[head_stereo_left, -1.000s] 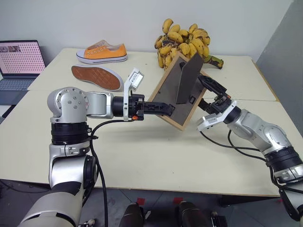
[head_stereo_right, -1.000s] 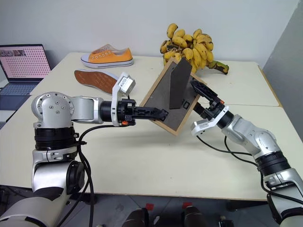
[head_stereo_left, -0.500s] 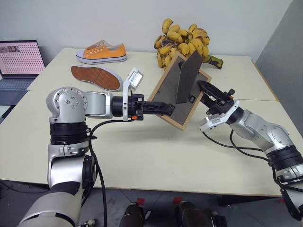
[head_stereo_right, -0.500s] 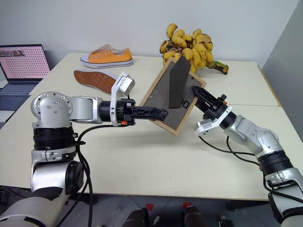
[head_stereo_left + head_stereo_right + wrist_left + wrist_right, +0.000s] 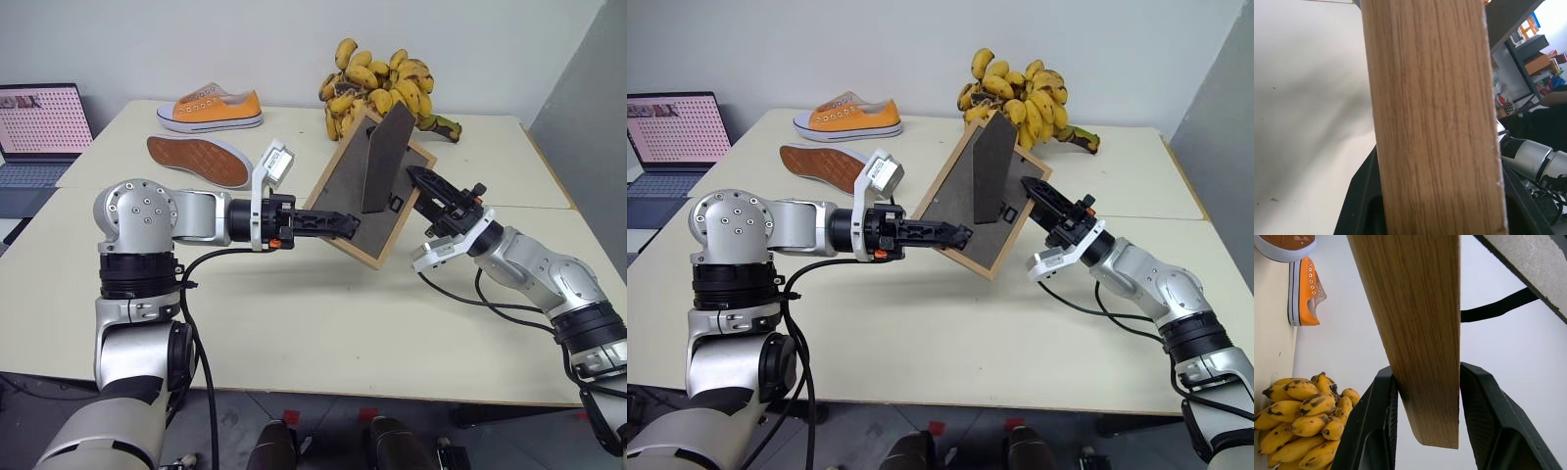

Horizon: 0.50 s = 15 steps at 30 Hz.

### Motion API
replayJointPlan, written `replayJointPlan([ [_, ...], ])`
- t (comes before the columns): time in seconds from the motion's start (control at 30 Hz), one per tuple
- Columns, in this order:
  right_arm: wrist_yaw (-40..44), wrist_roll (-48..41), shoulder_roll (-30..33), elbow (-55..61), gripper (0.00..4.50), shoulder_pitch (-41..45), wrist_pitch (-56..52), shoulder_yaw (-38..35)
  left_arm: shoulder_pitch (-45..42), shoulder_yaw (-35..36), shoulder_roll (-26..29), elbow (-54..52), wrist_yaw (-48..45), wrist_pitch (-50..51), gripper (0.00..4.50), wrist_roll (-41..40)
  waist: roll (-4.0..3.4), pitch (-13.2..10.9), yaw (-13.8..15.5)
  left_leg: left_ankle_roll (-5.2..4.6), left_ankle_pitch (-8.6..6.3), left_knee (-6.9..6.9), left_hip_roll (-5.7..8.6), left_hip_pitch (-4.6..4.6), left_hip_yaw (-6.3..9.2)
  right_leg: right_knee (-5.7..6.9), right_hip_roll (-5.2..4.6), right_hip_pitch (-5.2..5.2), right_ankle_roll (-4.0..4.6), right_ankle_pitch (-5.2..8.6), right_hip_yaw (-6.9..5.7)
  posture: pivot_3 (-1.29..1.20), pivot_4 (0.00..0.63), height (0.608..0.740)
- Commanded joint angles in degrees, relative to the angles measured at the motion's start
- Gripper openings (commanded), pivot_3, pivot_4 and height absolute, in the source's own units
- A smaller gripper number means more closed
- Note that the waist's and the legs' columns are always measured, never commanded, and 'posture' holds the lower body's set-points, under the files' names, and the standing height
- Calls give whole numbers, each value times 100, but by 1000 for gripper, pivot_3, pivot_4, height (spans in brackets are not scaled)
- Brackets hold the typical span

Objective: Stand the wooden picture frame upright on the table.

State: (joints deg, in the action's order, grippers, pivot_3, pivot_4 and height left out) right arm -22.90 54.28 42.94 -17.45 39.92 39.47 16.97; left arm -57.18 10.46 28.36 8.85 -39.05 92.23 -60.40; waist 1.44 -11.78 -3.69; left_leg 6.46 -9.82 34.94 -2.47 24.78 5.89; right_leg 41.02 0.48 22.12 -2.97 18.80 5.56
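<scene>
The wooden picture frame (image 5: 367, 191) is held in the air above the bench (image 5: 323, 323), tilted, with its dark backing facing the camera and the picture side turned away toward the far wall. Its long axis runs on a slant, from the lower end at the left gripper up toward the bananas (image 5: 377, 83), and the easel stand (image 5: 385, 157) juts out from the backing, pointing upward. The left gripper (image 5: 343, 223) reaches in level from the left and is clenched on the frame's lower-left edge; the left arm is stretched sideways across the bench with the forearm roughly horizontal. The right gripper (image 5: 1038, 194) comes up from the lower right, angled upward and inward, and grasps the frame's right-hand edge. The head views show the whole bench, with an upright orange shoe (image 5: 211, 108), a second shoe (image 5: 199, 160) lying sole up, and a laptop (image 5: 39, 132) off the left end. The left wrist view shows up close the light wood grain of the frame rail running between the black fingers (image 5: 1364, 196). The right wrist view shows the rail's corner sitting between its own fingers (image 5: 1376, 426), with the bananas and orange shoe beyond.
</scene>
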Motion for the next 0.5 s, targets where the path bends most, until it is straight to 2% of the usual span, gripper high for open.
replayJointPlan([
  [0.03, 99, -33, 22, 22, 1505, 118, 5, -34, -187, 35, 40, -338, -38, 10, 2148, -60, 0, 0, 0, 0, 0, 0, 0, 0, 0, 0, 0, 0, 0, 0, 0, 0, 150, 740],
  [0.07, 101, -31, 14, 5, 1505, 132, 11, -31, -196, 42, 40, -325, -29, 15, 2328, -75, 0, 0, 0, 0, 0, 0, 0, 0, 0, 0, 0, 0, 0, 0, 0, 0, 150, 740],
  [0.13, 124, -38, 1, -35, 1505, 155, 40, -27, -203, 60, 35, -314, -15, 24, 2328, -85, 0, 0, 0, 0, 0, 0, 0, 0, 0, 0, 0, 0, 0, 0, 0, 0, 150, 740],
  [0.2, 146, -47, 3, -76, 1272, 168, 83, -18, -198, 64, 34, -327, -1, 27, 2344, -99, 0, 0, 0, 0, 0, 0, 0, 0, 0, 1, 0, 0, 0, 0, 0, 0, 150, 740],
  [0.5, 173, -62, -33, -75, 1241, 167, 86, -38, -179, 67, 39, -329, 31, 27, 2344, -150, 0, 0, 0, 0, 0, 1, 0, 0, -1, 1, 0, 0, 0, 0, 0, 0, 150, 740],
])
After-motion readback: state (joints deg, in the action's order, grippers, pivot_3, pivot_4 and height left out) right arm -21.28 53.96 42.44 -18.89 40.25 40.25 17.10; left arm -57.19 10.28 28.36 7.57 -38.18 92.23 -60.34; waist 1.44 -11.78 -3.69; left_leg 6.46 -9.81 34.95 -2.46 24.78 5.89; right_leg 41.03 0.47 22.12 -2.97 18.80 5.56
